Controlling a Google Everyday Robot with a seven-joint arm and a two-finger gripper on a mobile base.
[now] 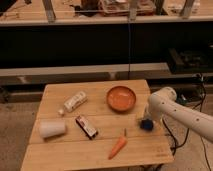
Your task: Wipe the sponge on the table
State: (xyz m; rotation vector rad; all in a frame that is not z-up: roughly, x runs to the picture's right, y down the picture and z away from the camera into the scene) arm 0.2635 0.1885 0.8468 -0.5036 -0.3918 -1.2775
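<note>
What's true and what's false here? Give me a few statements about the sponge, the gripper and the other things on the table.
The gripper hangs at the sponge, near the right edge of the table. True.
The carrot lies in the orange bowl. False: it lies on the table, nearer the front edge.
The white cup lies on its side. True.
The sponge is left of the cup. False: it is far to its right.
</note>
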